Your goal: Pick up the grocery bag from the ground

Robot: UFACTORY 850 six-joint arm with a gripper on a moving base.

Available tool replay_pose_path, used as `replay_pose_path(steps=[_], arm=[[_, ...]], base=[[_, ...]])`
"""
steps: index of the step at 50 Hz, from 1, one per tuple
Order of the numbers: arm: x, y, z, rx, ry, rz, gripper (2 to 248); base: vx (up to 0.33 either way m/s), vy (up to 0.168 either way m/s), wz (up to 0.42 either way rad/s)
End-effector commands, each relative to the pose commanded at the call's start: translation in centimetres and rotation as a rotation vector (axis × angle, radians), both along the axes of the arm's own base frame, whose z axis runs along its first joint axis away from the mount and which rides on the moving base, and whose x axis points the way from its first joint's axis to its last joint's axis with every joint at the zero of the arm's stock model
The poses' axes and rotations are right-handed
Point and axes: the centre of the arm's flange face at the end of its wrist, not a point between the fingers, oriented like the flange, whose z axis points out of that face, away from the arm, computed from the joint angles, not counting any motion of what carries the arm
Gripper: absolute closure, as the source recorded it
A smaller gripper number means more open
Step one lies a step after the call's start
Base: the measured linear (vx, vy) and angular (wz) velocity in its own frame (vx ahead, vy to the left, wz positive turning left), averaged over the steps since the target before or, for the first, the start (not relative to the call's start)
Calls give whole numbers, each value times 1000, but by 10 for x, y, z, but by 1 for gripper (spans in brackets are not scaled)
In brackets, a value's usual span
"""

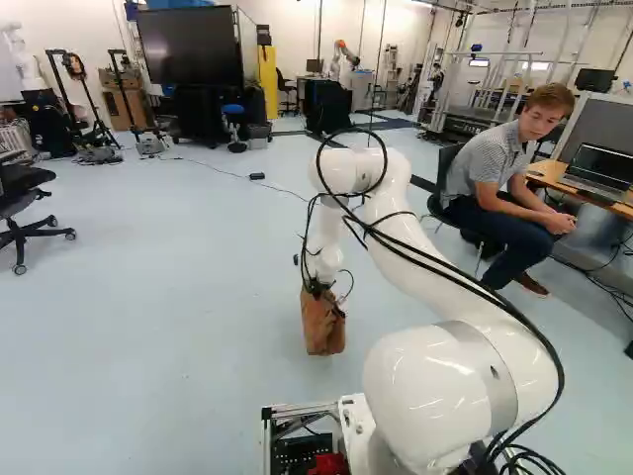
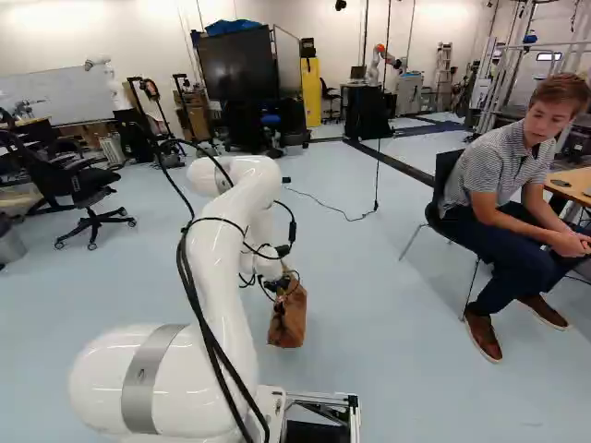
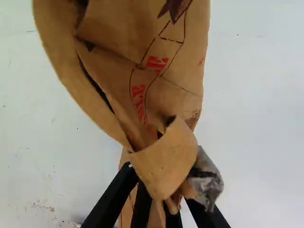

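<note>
The claw [image 1: 318, 287] is closed on the bunched top of the brown paper grocery bag [image 3: 175, 85], whose body reaches down below it; contact with the pale floor [image 1: 178, 336] is unclear. Well to the claw's left stands a black office chair [image 2: 85, 189].

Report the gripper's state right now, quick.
Gripper: closed, holding the brown paper bag by its crumpled top.

Bag [image 3: 161, 90] in the claw [image 2: 277, 284] looks like matt paper, pretty creased. Crinkly scrap [image 3: 206, 183] beside the claw has a foil-like shine. Arm [image 1: 425, 257] is smooth and glossy, floor [image 1: 198, 327] below the claw's smooth too.
</note>
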Motion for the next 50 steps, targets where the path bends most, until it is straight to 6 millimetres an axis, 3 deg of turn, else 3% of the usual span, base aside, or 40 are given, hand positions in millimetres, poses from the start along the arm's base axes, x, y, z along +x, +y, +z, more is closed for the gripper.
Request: replay_pose_path(steps=[50], arm=[[-21, -1, 75, 2, -24, 2, 231]], base=[[0, 0, 0]])
